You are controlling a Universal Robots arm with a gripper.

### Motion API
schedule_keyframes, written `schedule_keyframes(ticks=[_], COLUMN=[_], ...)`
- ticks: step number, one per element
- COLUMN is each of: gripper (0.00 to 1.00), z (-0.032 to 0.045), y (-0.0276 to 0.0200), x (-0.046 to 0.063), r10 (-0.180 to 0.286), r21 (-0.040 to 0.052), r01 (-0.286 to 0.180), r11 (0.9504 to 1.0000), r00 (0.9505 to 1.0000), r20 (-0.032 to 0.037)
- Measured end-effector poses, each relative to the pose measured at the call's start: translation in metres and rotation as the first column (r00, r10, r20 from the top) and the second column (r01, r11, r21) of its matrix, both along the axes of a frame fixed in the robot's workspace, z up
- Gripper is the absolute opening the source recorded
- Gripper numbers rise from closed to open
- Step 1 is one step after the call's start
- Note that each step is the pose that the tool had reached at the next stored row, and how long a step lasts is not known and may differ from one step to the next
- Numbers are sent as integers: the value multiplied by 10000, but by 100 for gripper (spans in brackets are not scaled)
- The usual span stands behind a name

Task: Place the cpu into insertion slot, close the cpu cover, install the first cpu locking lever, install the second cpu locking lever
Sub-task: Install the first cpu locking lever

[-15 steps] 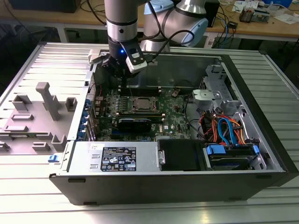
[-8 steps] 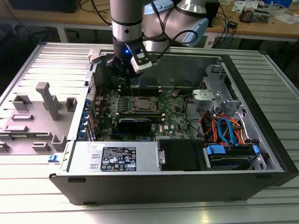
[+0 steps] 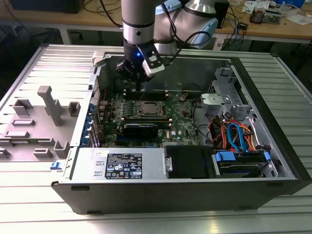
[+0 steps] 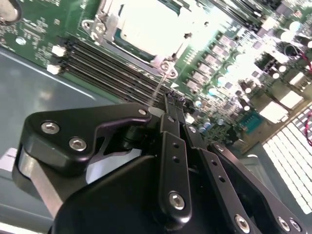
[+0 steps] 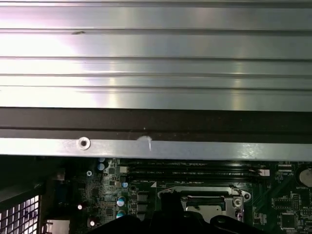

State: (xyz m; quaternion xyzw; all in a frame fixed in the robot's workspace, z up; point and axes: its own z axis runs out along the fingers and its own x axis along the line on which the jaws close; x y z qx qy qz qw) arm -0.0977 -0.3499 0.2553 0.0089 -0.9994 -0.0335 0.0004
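Seemingly seated, the cpu (image 3: 148,108) lies in the insertion slot (image 3: 161,113) at centre frame of the exterior view, just past the long black card (image 3: 140,128), and farther up-frame the end effector (image 3: 138,86) hangs above the memory strips (image 3: 156,92), its fingers (image 4: 169,109) pressed together beside a thin wire lever (image 4: 160,87).

Soft, even overhead light fills the exterior view; the ribbed grey aluminium counter (image 3: 161,222) shines pale, while the open black computer case (image 3: 170,197) holds its inner floor in shade; in the second wrist view hard glare bleaches the green circuit board (image 4: 243,53) and the silver-grey square cpu (image 4: 146,24) nearly white; the black pincer (image 4: 174,99) carries dull highlights; in the first wrist view a bright streak burns across the counter (image 5: 39,46).
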Motion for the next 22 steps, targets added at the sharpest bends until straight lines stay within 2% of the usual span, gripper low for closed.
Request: schedule_keyframes(ticks=[6,9,14,22], gripper=[11,11,11,11], z=[-36,-59,-72,-143], y=[0,0,1,0], x=[72,91,94,128], r10=[42,44,49,81], r21=[-3,-2,-1,-3], r01=[-42,-44,-49,-81], r11=[10000,10000,10000,10000], r00=[9998,9996,9994,9992], r20=[216,288,339,397])
